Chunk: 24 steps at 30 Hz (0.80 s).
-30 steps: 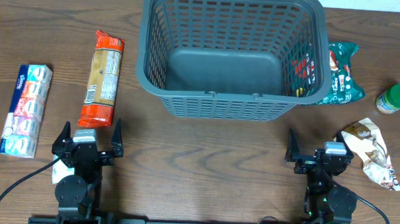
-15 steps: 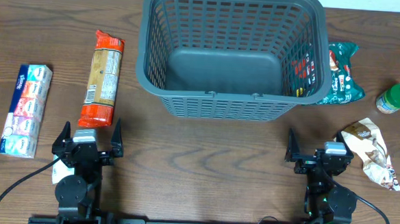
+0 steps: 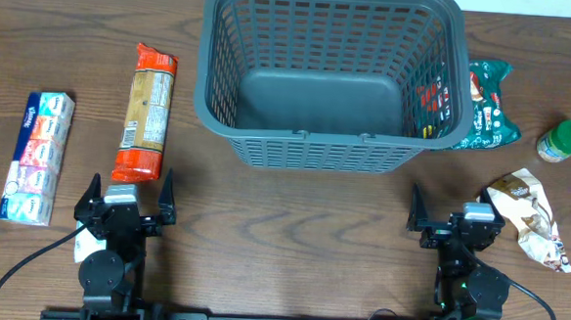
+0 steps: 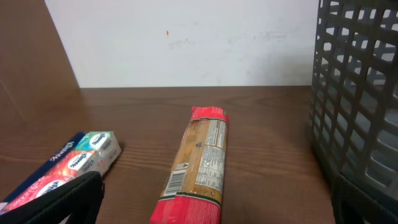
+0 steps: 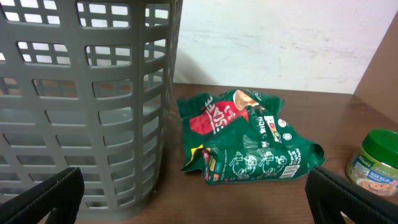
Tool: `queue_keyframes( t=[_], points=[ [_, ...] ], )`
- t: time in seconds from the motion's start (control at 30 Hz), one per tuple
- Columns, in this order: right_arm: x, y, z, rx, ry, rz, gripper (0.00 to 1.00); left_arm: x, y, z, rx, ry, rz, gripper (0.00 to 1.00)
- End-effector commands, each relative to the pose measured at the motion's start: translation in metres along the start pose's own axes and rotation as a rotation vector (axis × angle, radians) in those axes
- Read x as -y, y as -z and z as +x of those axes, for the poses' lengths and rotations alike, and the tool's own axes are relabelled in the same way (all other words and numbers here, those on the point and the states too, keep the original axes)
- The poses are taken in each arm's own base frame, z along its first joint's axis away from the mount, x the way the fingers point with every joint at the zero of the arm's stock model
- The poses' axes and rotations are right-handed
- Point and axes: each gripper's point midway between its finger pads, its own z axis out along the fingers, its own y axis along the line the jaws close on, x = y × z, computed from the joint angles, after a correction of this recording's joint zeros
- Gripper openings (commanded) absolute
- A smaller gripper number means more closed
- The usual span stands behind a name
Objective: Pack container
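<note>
Overhead, the large dark grey plastic lattice-walled container (image 3: pixel 315 152) stands upright at the far middle of the dark brown wooden tabletop (image 3: pixel 292 219), well apart from my arms. My left end effector (image 3: pixel 129 193) and my right end effector (image 3: pixel 454 216) both gape wide with nothing between their fingers. A long red-and-orange cracker packet (image 3: pixel 146 112) and a blue-and-white tissue multipack (image 3: pixel 36 157) lie left of the container, a crumpled green snack bag (image 3: pixel 486 104) sits just beside its right wall, and a green-lidded jar (image 3: pixel 563 140) and a crumpled white-and-brown packet (image 3: pixel 529 217) lie further right.
</note>
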Motion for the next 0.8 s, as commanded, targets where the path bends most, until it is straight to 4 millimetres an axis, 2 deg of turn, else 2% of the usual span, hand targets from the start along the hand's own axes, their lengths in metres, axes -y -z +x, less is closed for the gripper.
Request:
queue_keyframes(
  t=[0.0, 0.13, 0.27, 0.4, 0.6, 0.77],
  points=[
    [0.0, 0.0, 0.001, -0.001, -0.016, 0.005, 0.99, 0.001, -0.001, 0.004, -0.002, 0.012, 0.004, 0.99],
    [0.003, 0.0, 0.001, 0.002, -0.012, 0.021, 0.99, 0.001, -0.001, 0.004, -0.002, 0.012, 0.003, 0.99],
    [-0.007, 0.0, -0.002, 0.011, -0.016, -0.035, 0.99, 0.001, -0.001, 0.004, -0.002, 0.012, 0.003, 0.99],
    [0.0, 0.002, -0.011, 0.028, -0.015, -0.001, 0.99, 0.001, -0.001, 0.004, -0.002, 0.012, 0.003, 0.99],
    [0.024, 0.009, -0.043, 0.031, -0.017, 0.134, 0.99, 0.001, -0.001, 0.004, -0.002, 0.012, 0.003, 0.99],
    [0.037, 0.003, -0.09, 0.011, -0.017, 0.189, 0.99, 0.001, -0.001, 0.004, -0.002, 0.012, 0.003, 0.99]
  ],
)
